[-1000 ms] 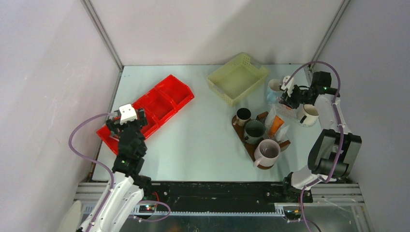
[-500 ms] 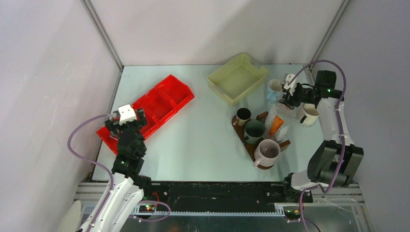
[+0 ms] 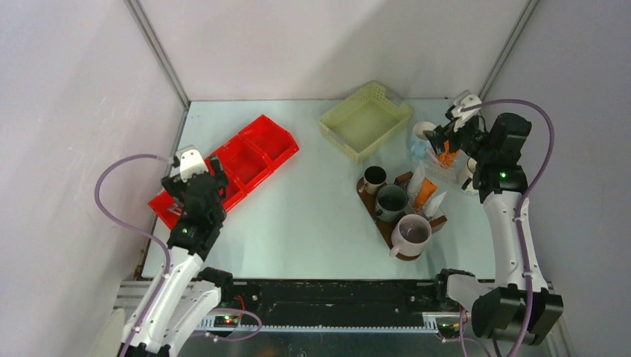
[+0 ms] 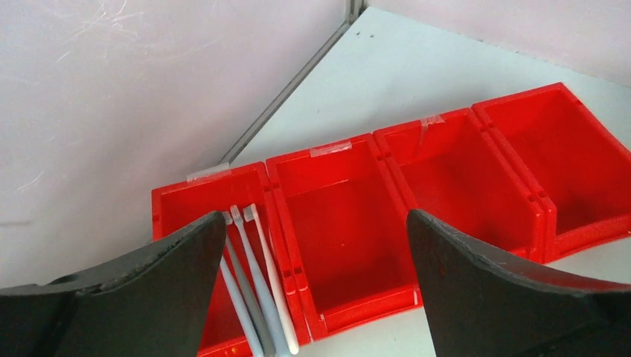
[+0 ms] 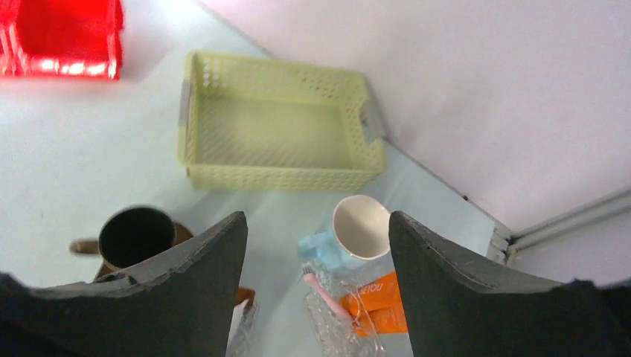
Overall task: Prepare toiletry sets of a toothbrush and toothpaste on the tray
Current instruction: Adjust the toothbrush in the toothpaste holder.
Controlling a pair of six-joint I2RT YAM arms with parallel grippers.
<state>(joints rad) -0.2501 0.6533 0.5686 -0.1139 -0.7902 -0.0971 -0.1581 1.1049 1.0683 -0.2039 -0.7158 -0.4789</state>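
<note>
The dark brown tray (image 3: 381, 222) at right of centre carries a small brown mug (image 3: 373, 178), a dark green mug (image 3: 391, 201) and a mauve-grey mug (image 3: 411, 234). An orange toothpaste (image 3: 425, 192) and white tubes (image 3: 417, 177) stand beside the mugs. My right gripper (image 3: 445, 141) (image 5: 316, 219) is open and empty. It hangs above a clear holder with a pink toothbrush (image 5: 327, 294) and an orange tube (image 5: 379, 301) in it. My left gripper (image 3: 195, 175) (image 4: 316, 219) is open over the red bin (image 4: 342, 186). Pale toothbrushes (image 4: 257, 297) lie in the bin's end compartment.
A pale yellow mesh basket (image 3: 366, 119) (image 5: 279, 141) stands at the back. A light blue mug (image 5: 361, 227) (image 3: 424, 134) sits beside the clear holder. A white mug (image 3: 469, 182) is partly hidden behind the right arm. The side walls are close to both arms.
My right gripper has opened wide and risen up and back from the clear holder, leaving the orange tube there. The left gripper has shifted slightly along the red bin, still open.
</note>
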